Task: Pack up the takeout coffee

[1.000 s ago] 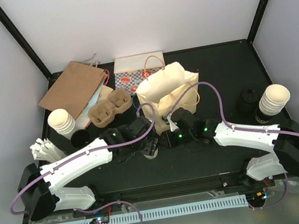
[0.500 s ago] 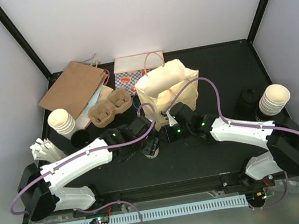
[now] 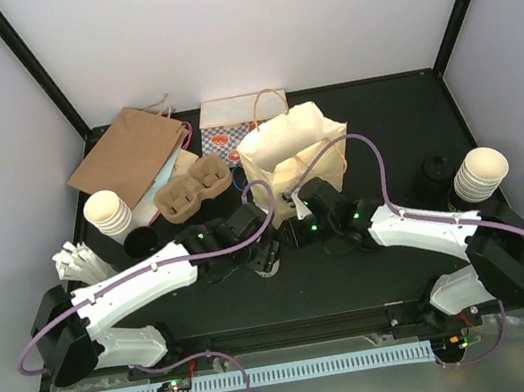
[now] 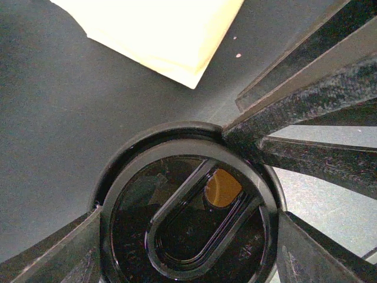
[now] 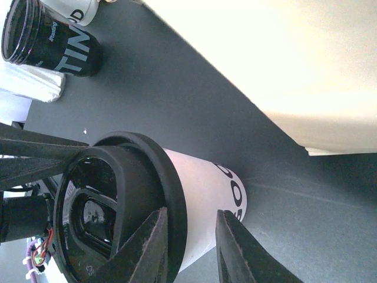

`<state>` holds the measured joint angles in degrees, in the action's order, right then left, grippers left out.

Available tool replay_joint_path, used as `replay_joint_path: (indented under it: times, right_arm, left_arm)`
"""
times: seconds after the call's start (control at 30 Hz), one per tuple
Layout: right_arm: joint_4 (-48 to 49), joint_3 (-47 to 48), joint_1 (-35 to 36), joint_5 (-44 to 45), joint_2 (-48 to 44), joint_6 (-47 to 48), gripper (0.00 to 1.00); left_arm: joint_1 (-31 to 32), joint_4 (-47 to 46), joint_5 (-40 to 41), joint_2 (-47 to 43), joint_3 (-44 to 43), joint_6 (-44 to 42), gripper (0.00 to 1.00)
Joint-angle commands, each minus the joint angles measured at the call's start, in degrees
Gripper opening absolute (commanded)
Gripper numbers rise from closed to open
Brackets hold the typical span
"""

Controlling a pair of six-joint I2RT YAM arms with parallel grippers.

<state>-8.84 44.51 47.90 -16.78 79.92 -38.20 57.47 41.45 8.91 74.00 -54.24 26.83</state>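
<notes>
Takeout coffee (image 5: 203, 197): likely light; paper wall dents.
Hold: stiff lid rim (image 4: 135, 171).
My left end effector (image 4: 188, 253): clamped on lid rim.
My right end effector (image 5: 191, 242): narrowly parted; grip unclear.

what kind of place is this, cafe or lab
Most likely a robot lab cell staged as a takeout counter: white walls box in a black table, two arms are bolted to it, and paper bags, stacked cups and a lidded coffee cup sit on it.
</notes>
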Motion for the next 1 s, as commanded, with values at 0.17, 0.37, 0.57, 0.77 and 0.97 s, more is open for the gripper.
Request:
replay_joint_path:
  times: [0.17,0.37,0.57,0.77,0.97]
  right_arm:
    - [-3.99,-6.60,1.75,1.02,-4.89,0.99,0.24]
    - [-5.71,-6.78,3.62,2.71,-4.61,1.06,0.24]
    - [-10.39,-5.60,3.93,6.94,-13.31,2.24,0.28]
    - [-14.18,-4.08,3.88,9.10,-19.65,5.29,0.34]
    - [-15.70,-3.82,3.94,8.65,-22.80,7.60,0.37]
  left_arm:
    - [0.54,-1.05,-5.74,2.69,0.59,-0.63,0.63]
    - [0.45,-0.74,-5.87,3.26,-0.01,-0.81,0.63]
    - [0.45,-0.49,-5.90,3.27,0.04,-0.63,0.63]
    - [0.48,0.35,-5.54,2.87,-0.99,-0.63,0.66]
    - [0.62,2.89,-4.96,1.07,-4.46,-0.59,0.83]
